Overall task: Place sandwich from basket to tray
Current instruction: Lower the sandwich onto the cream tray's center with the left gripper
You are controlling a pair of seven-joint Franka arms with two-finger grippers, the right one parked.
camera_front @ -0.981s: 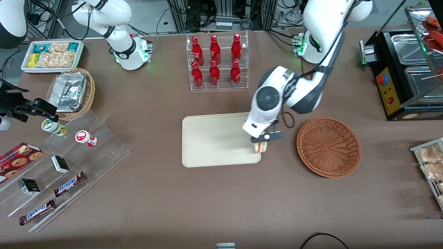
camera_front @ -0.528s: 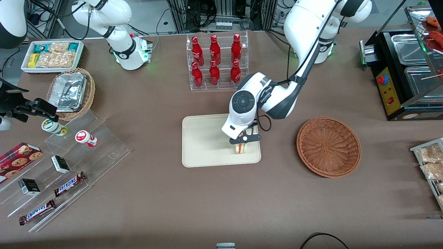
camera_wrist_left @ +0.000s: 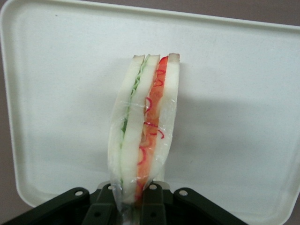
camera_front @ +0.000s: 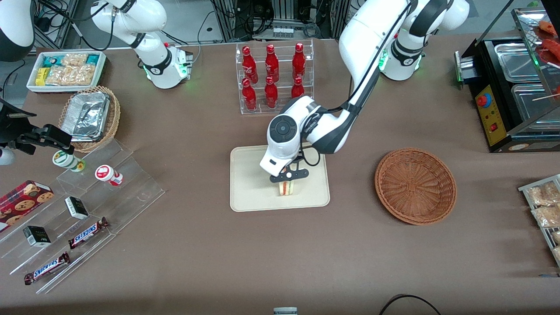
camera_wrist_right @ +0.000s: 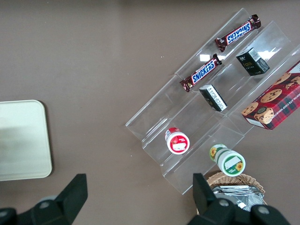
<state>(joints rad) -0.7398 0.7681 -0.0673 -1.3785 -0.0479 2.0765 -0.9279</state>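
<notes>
I am holding the sandwich (camera_wrist_left: 143, 126) clenched in the gripper (camera_front: 288, 176) jaws above the tray (camera_front: 249, 192); I should lower gently before releasing.

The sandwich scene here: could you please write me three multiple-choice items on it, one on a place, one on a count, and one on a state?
1. Where is the sandwich?
A. in the basket
B. over the tray
C. on the bare table

2. How many red bottles stand in the clear rack?
A. four
B. six
C. eight

3. What is the gripper doing?
A. gripping the sandwich
B. hanging open over the basket
C. holding a bottle

Answers: 1 B, cream tray surrounds it; 2 B, two rows of three; 3 A, fingers pinch its wrapped end.
</notes>
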